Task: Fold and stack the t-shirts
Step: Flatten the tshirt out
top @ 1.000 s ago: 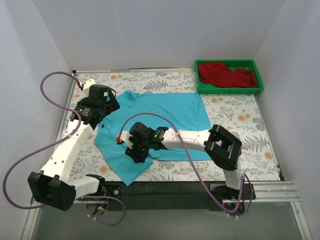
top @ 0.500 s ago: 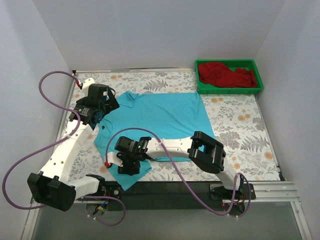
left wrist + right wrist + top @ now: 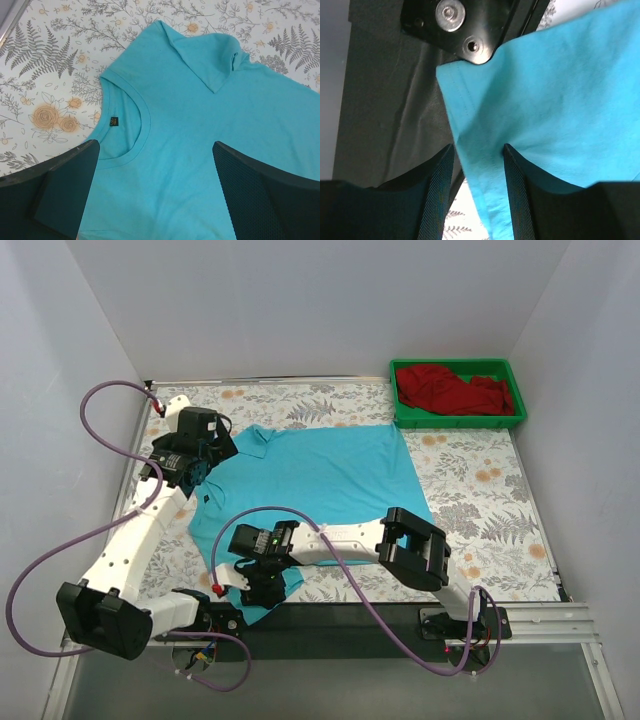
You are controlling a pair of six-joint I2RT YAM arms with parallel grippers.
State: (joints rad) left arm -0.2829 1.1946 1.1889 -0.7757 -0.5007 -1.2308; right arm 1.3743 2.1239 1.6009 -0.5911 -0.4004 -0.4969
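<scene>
Lying spread nearly flat across the middle of the flowered bench, the turquoise-blue t-shirt, collar toward the far left and the near sleeve hanging past the bench's near edge: laid out for folding, by the look of it, not yet folded. Waiting well apart in the green tray at the far right corner, the dark red t-shirt, crumpled, probably kept aside until the first is done. Reaching low across from the right, the right arm, right jaws parted only narrowly, tips down at the overhanging sleeve end, cloth showing between them but not seen clamped; likely there to tug or smooth that sleeve straight before a fold. Hovering over the collar, left jaws wide apart and holding nothing, seemingly poised to pin or take the neck end. Doubled over beside the collar, one sleeve; stitched inside the neckline, a small dark label.
</scene>
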